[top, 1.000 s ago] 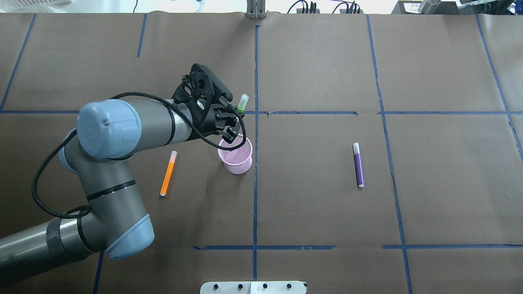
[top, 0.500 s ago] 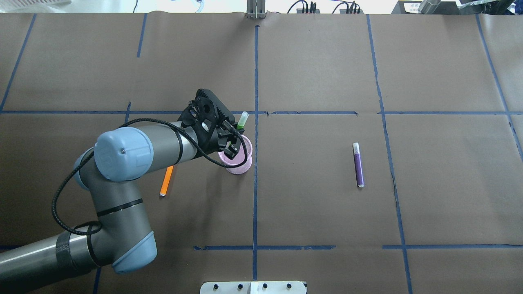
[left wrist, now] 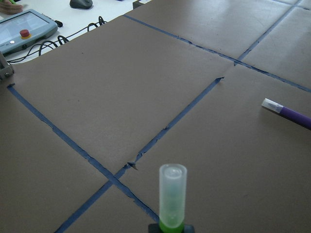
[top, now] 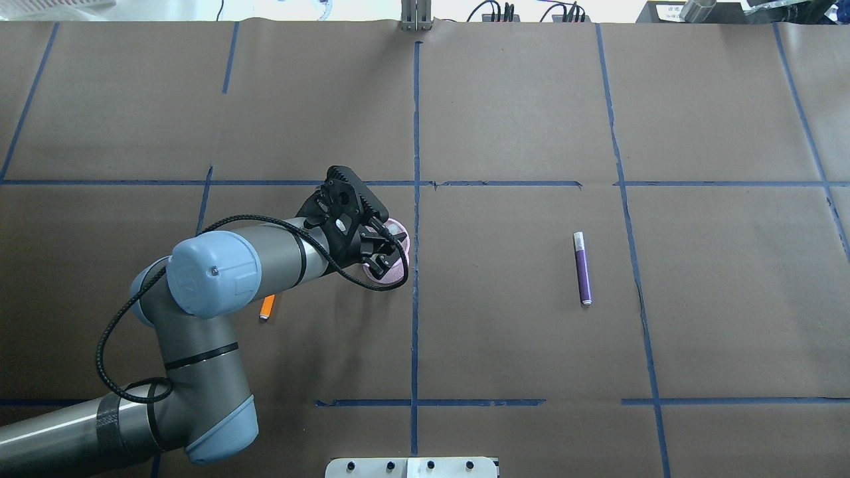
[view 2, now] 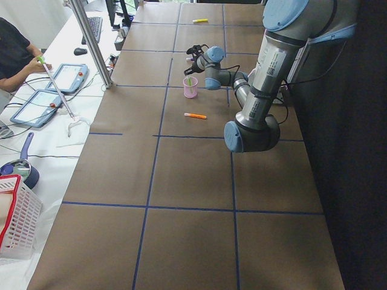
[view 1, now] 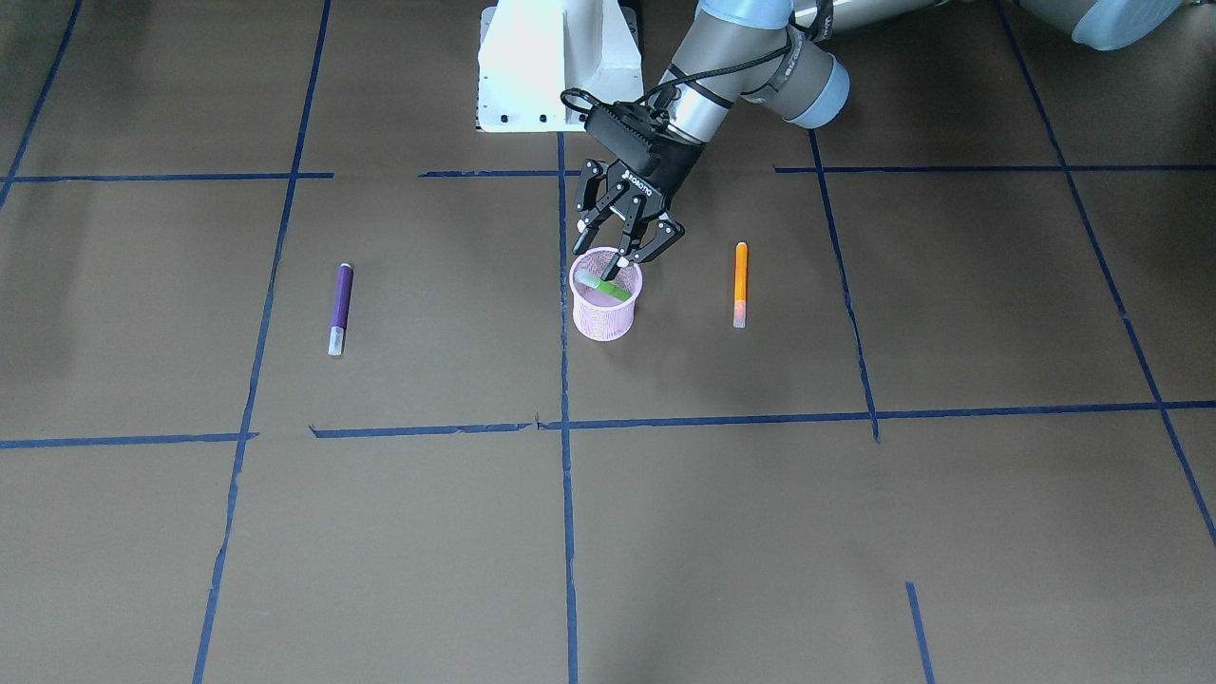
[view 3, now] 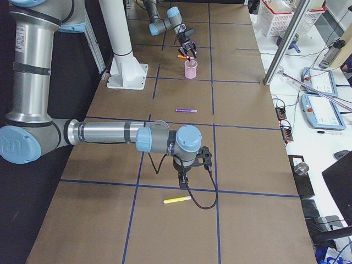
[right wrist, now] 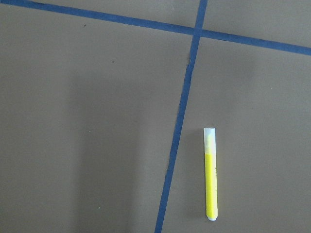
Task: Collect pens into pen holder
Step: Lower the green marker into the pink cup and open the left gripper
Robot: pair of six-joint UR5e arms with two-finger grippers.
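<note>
The pink mesh pen holder (view 1: 603, 318) stands near the table's middle. My left gripper (view 1: 616, 268) hangs just over its rim, opening to release the green pen (view 1: 611, 287). The pen lies tilted across the holder's mouth, and its pale cap (left wrist: 172, 194) sticks out past the fingers. The orange pen (view 1: 740, 280) lies on the table beside the holder. My arm mostly hides it in the overhead view (top: 267, 307). The purple pen (top: 582, 269) lies alone to the right. My right gripper (view 3: 184, 177) hovers low at the table's right end; I cannot tell whether it is open.
A yellow pen (right wrist: 210, 174) lies under my right wrist beside a blue tape line. The white robot base (view 1: 556, 66) stands at the robot's edge of the table. Tablets and cables (view 2: 36, 99) lie along the operators' side.
My left gripper has moved down and back toward the robot with the green pen, from beyond the holder to right over its mouth. My arm now covers most of the orange pen.
</note>
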